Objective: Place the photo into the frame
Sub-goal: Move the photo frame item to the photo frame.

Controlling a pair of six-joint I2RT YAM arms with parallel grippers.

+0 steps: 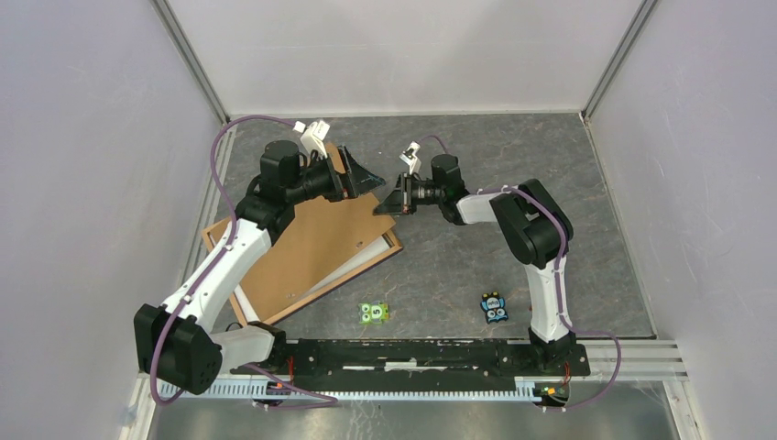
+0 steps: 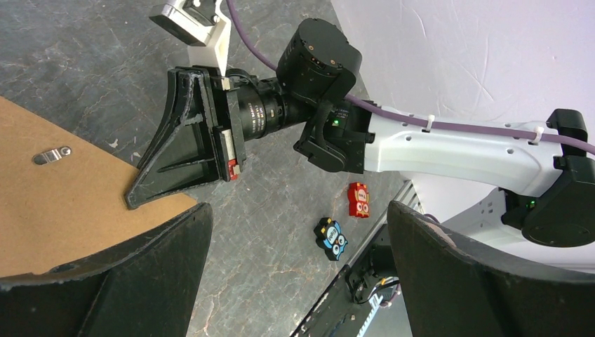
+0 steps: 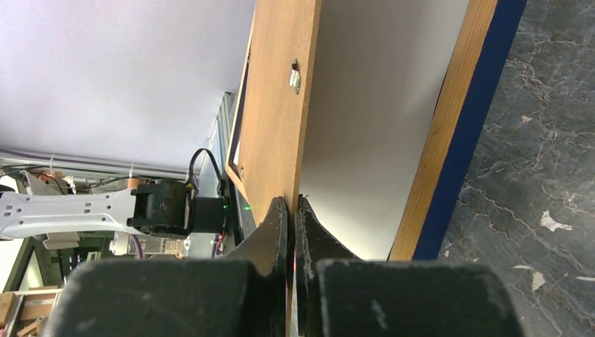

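The photo lies white back up, just below your right jaws and on their outer side. Only part of it shows, since the brown backing board slants over the rest. Its far edge meets the light wood rail of the frame, which has a dark blue face and rests on the desk just beyond the right jaws' tips. Your right jaws are closed together right at the board's corner and appear to pinch it, with that corner raised off the photo. A small metal hanger clip sits on the board a little ahead of those tips. Your left jaws stand wide apart with nothing between them, hovering over the same end of the board, just beside the right jaws and facing them. Well behind both pairs of jaws, near the arm bases, a green toy block and a blue toy block lie on the desk.
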